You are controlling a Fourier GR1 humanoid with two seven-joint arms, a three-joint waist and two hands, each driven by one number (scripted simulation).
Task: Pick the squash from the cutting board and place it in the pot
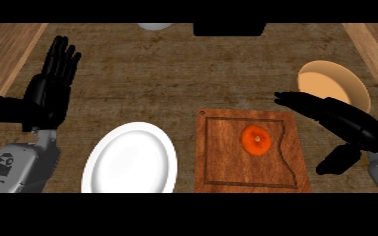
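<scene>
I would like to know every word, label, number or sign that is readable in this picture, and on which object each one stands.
No text can be read.
The cutting board, the squash, the white plate and the pot carry no writing.
A small black-and-white mark on the left forearm is too blurred to read.
</scene>
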